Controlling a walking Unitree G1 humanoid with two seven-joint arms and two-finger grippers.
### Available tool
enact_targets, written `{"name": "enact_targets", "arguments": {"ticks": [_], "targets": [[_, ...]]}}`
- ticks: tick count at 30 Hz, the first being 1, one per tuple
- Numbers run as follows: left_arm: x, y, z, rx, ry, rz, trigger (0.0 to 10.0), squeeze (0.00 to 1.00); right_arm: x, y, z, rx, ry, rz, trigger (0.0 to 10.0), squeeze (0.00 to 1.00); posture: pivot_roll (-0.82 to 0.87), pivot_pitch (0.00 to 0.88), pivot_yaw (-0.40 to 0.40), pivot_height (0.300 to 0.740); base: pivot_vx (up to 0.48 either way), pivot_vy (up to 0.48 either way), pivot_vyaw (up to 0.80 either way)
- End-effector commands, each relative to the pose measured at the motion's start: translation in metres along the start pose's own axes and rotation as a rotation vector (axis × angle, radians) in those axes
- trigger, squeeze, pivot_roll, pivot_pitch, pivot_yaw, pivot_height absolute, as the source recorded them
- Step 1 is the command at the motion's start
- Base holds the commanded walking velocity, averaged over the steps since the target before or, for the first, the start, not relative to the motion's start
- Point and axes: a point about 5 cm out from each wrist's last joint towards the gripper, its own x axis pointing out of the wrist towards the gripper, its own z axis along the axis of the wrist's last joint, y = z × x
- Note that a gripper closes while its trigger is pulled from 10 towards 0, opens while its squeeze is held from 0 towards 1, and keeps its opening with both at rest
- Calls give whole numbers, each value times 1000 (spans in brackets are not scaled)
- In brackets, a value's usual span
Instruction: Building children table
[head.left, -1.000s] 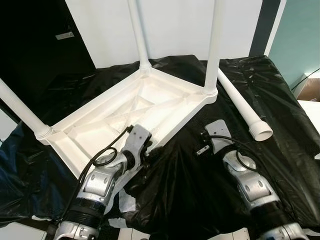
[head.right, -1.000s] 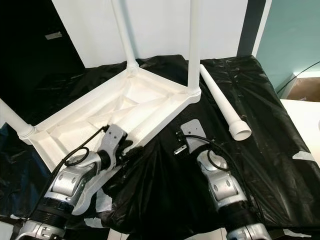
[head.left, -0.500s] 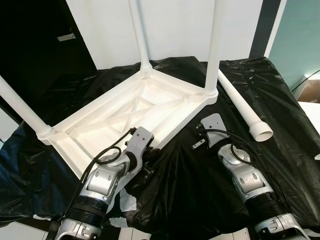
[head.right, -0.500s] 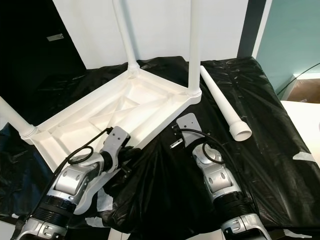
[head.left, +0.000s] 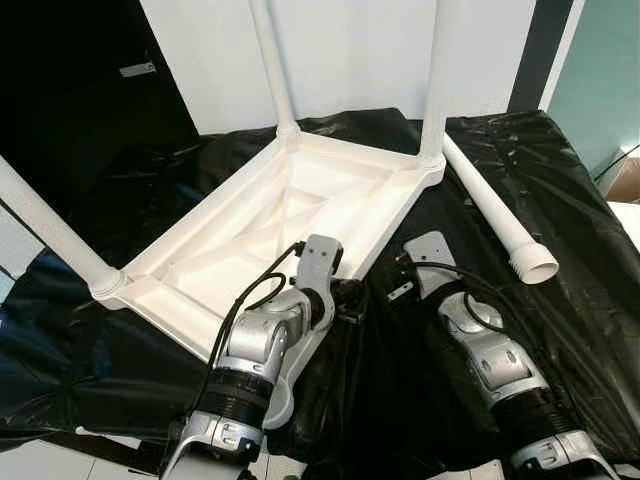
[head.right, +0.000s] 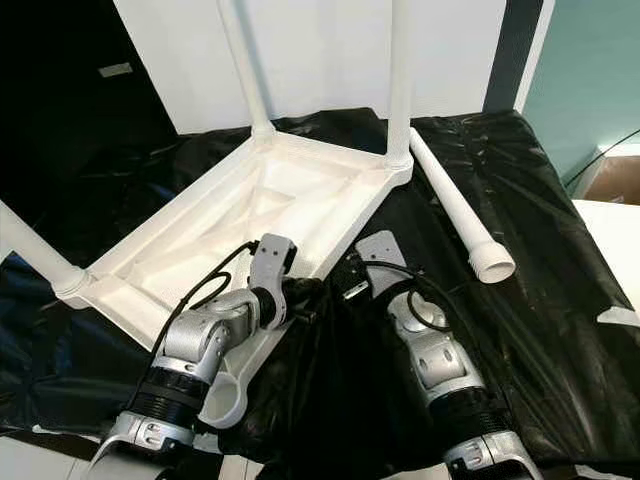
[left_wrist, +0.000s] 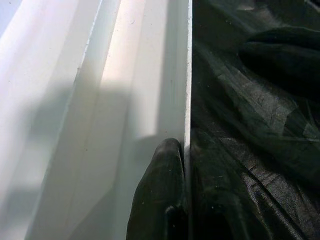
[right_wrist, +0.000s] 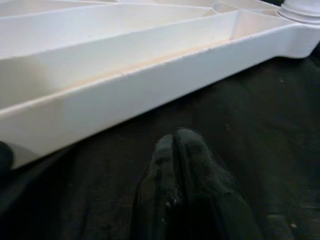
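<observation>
My view: upturned table (head.left: 290, 215) on sheet (head.left: 560, 330), three legs (head.left: 433, 80) up. Loose leg (head.left: 497, 212) lies right of it. Left gripper (left_wrist: 167, 165) at near rim, right gripper (right_wrist: 177, 145) beside it.

A white wall (head.left: 350, 50) stands straight ahead, with a black panel (head.left: 70, 70) to its left and a narrow black strip (head.left: 535, 50) beside a teal wall (head.left: 600, 80) on the right. Crinkled black plastic sheeting (head.left: 90, 330) covers the work surface, glinting under the room light.
</observation>
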Motion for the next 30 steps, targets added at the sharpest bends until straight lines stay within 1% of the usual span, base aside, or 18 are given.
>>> {"name": "enact_targets", "arguments": {"ticks": [1, 2, 3, 4, 9, 10, 12, 13, 15, 16, 18, 19, 20, 21, 22, 25, 27, 30], "targets": [[-11, -14, 34, -4, -268, -150, 10000, 388, 2, 5, 2, 10, -8, 12, 10000, 0, -45, 0, 115, 740, 0, 0, 0], [-14, -15, 35, 7, -299, -183, 10000, 388, 2, 5, 2, 11, -8, 11, 10000, 0, -45, 0, 115, 740, 0, 0, 0], [-14, -15, 35, 7, -299, -183, 10000, 388, 2, 5, 2, 11, -8, 11, 10000, 0, -45, 0, 115, 740, 0, 0, 0], [-18, -15, 34, 21, -304, -215, 10000, 1000, 2, 5, 2, 12, -8, 11, 10000, 0, -45, 0, 115, 740, 0, 0, 0], [-27, -14, 35, 75, -324, -247, 10000, 1000, 2, 5, 3, 12, -10, 11, 10000, 0, -38, 0, 111, 740, 0, 0, 0], [-34, -15, 37, 95, -339, -298, 10000, 0, 2, 5, 3, 11, -10, 11, 10000, 0, -37, 0, 109, 740, 0, 0, 0], [-51, -20, 39, 150, -367, -421, 10000, 0, 0, 6, 2, 9, -8, 14, 10000, 0, -37, 0, 109, 740, 0, 0, 0], [-57, -19, 37, 162, -355, -445, 10000, 0, 0, 7, 2, 8, -7, 16, 10000, 0, -37, 0, 109, 740, 0, 0, 0], [-57, -3, 34, 184, -294, -367, 10000, 0, -1, 8, 1, 9, -6, 19, 10000, 0, -37, 0, 108, 740, 0, 0, 0], [-57, -3, 34, 184, -294, -367, 10000, 0, -1, 8, 1, 9, -6, 19, 10000, 0, -37, 0, 108, 740, 0, 0, 0], [-51, 31, 27, 214, -170, -139, 10000, 0, -2, 10, 2, 14, -10, 22, 10000, 0, -38, 0, 108, 740, 0, 0, 0], [-51, 31, 27, 214, -170, -139, 10000, 0, -2, 10, 2, 14, -10, 22, 10000, 0, -38, 0, 108, 740, 0, 0, 0], [-50, 42, 24, 227, -126, -61, 10000, 0, -2, 10, 3, 15, -11, 22, 10000, 0, -38, 0, 108, 740, 0, 0, 0], [-50, 42, 24, 227, -126, -61, 10000, 0, -2, 10, 3, 15, -11, 22, 10000, 0, -38, 0, 108, 740, 0, 0, 0], [-51, 50, 23, 235, -107, -14, 10000, 0, -2, 10, 3, 16, -13, 23, 10000, 0, -40, 0, 110, 740, 0, 0, 0], [-52, 51, 23, 228, -107, -13, 10000, 0, -2, 9, 4, 17, -14, 21, 10000, 0, -43, 0, 112, 740, 0, 0, 0], [-52, 48, 22, 222, -105, -29, 10000, 0, -2, 8, 4, 18, -15, 15, 10000, 0, -44, 0, 114, 740, 0, 0, 0], [-49, 41, 13, 199, -63, -65, 10000, 0, -2, 4, 3, 19, -14, -2, 10000, 0, -51, 0, 119, 740, 0, 0, 0]]}}
